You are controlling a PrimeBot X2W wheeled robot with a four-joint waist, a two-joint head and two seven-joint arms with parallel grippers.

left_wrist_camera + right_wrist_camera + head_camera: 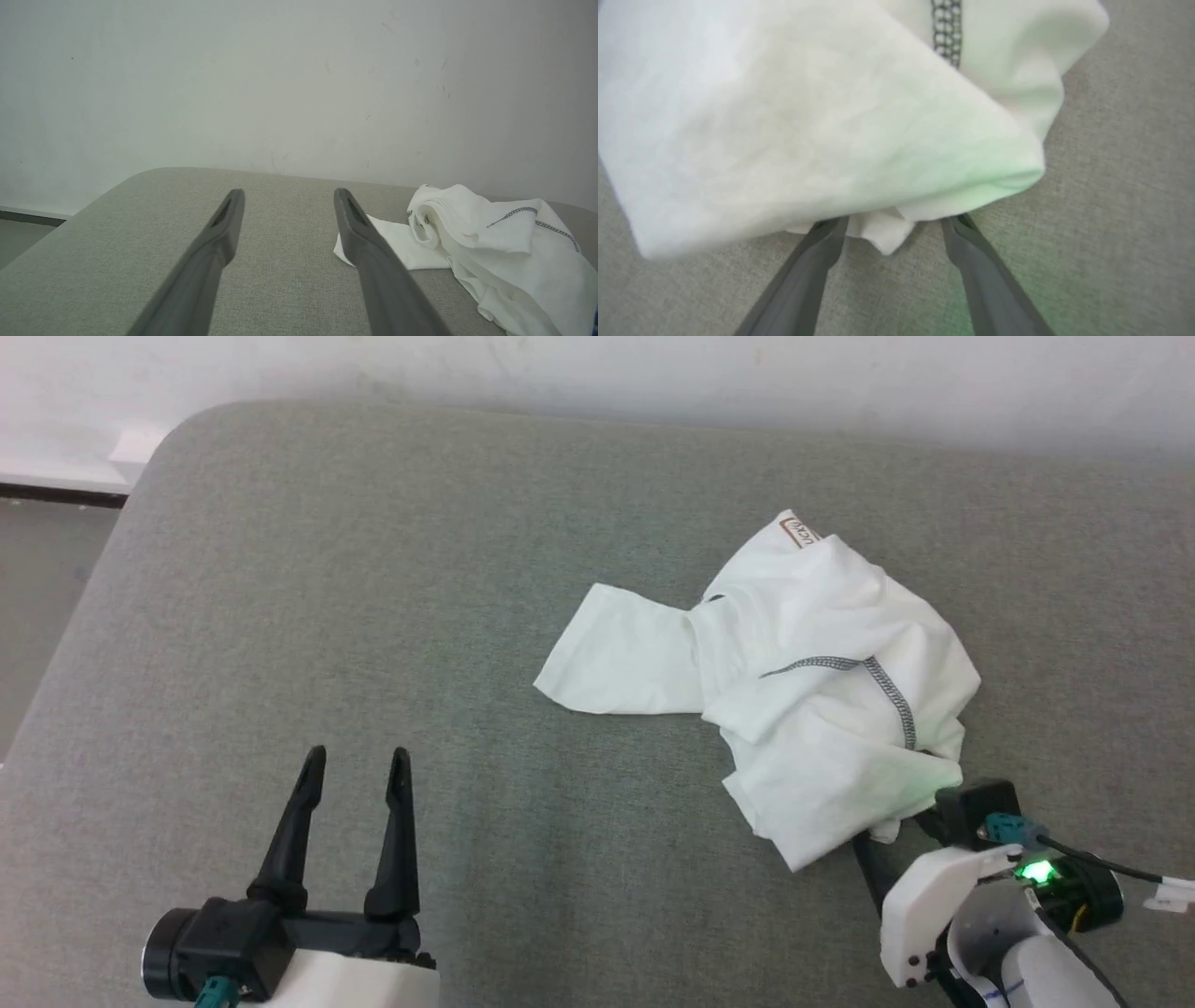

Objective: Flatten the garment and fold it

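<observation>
Crumpled white thin-fabric T-shirt (822, 644) lies right of centre on the grey fabric-covered table (373, 569). One short sleeve (625, 653) is spread flat to the left. The brown-bordered label (798, 532) sits at the far edge, its print too small for me to read. A dark grey zigzag seam (887, 691) crosses the heap.

At the near hem, my right claw (894, 221) is spread wide with its tips hidden under the fold, gripping nothing. The wrist's green lamp (1034, 872) tints the cloth there.

Well apart, my left claw (359, 756) is spread wide and empty over bare table.

Scuffed white wall (299, 84) behind.
</observation>
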